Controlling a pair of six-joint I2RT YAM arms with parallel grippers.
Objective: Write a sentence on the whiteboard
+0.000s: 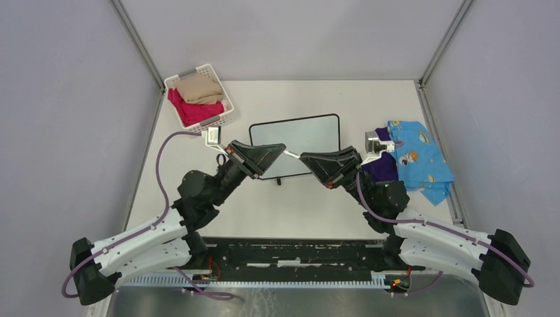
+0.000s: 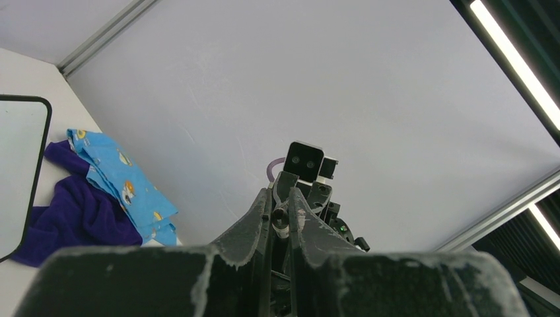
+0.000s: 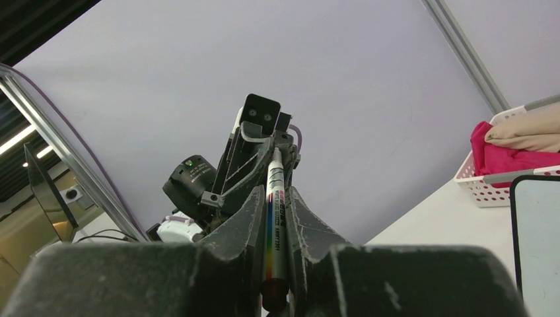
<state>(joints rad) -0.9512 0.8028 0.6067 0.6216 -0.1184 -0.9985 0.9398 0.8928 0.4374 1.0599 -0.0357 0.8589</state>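
"Gripping anything, those two?"

"Both. The marker [image 3: 275, 218] lies pinched between the fingers of the right gripper [image 3: 273, 193]. Its far end sits in the left gripper [image 1: 282, 150], which is clamped on it too."

"And the whiteboard [image 1: 310, 132]?"

"On the table [image 1: 396, 105], about midway across. The grippers meet tip to tip above its near edge."

"Anything around it?"

"A basket [image 1: 223, 89] holding clothes at the far left. A blue cloth [image 1: 419, 155] and a purple cloth [image 1: 376, 168] lie just beside the board's right end."
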